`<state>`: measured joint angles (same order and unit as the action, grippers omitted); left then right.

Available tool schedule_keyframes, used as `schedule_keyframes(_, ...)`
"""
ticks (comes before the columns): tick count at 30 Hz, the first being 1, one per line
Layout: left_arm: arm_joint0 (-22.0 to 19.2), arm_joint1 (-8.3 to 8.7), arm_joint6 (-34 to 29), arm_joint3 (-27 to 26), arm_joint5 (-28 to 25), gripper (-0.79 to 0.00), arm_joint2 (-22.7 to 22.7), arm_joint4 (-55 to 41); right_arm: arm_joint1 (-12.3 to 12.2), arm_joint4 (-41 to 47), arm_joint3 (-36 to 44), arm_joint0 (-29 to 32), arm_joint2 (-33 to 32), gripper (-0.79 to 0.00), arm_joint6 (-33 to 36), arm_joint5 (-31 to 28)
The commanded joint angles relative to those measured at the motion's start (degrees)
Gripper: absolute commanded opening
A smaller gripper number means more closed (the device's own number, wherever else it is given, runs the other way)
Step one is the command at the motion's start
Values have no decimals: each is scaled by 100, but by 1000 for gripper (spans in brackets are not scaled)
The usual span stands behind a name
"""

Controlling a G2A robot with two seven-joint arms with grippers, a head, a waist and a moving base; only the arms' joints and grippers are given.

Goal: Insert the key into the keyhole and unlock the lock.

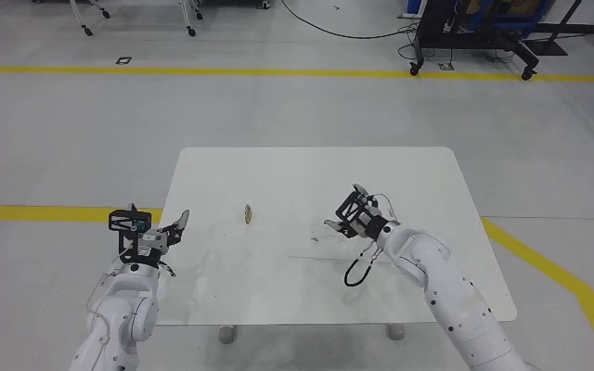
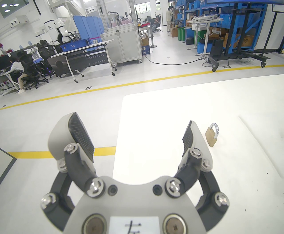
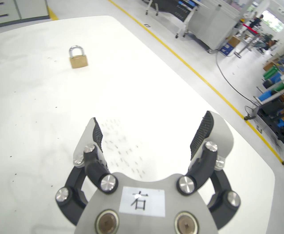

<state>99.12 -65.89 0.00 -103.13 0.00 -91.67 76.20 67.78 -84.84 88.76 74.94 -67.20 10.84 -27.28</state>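
Left gripper, right gripper both spread, empty. Brass padlock sits loose on the table; a glancing grab could skid it.

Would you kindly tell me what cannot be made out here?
Keyhole: in both wrist views the padlock stands on its base, whose underside the table hides.
Padlock, top view: too small for detail.
Marks near the right gripper, top view: too small to tell whether one is the key.

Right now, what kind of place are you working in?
Probably an industrial lab or workshop floor: yellow floor lines, blue shelving stacked with bins and wheeled workbenches lie beyond the white table.
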Motion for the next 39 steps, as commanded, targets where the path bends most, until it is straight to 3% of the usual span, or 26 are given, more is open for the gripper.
schedule_keyframes(1,0,0,0,0,0,0,0,0,-1,-82,-243,-261,188,0,-62,-707)
schedule_keyframes(7,0,0,0,0,0,0,0,0,34,-363,-932,-894,611,0,139,-1612)
schedule_keyframes(14,0,0,0,0,0,0,0,0,194,-69,-1554,-1425,1112,-18,775,-1769)
schedule_keyframes(18,0,0,0,0,0,0,0,0,250,25,-1791,-1647,1330,-160,968,-2040)
schedule_keyframes(19,0,0,0,0,0,0,0,0,262,3,-1838,-1685,1392,-302,1022,-2098)
schedule_keyframes(22,0,0,0,0,0,0,0,0,286,15,-1958,-1786,1517,-397,1000,-2294)
schedule_keyframes(26,0,0,0,0,0,0,0,0,307,-64,-2089,-1875,1633,-459,918,-2345)
schedule_keyframes(33,0,0,0,0,0,0,0,0,337,-118,-2215,-1971,1760,-640,931,-2282)
schedule_keyframes(35,0,0,0,0,0,0,0,0,345,-123,-2235,-1989,1786,-785,993,-2239)
schedule_keyframes(39,0,0,0,0,0,0,0,0,330,-190,-2136,-1984,1789,-785,928,-2232)
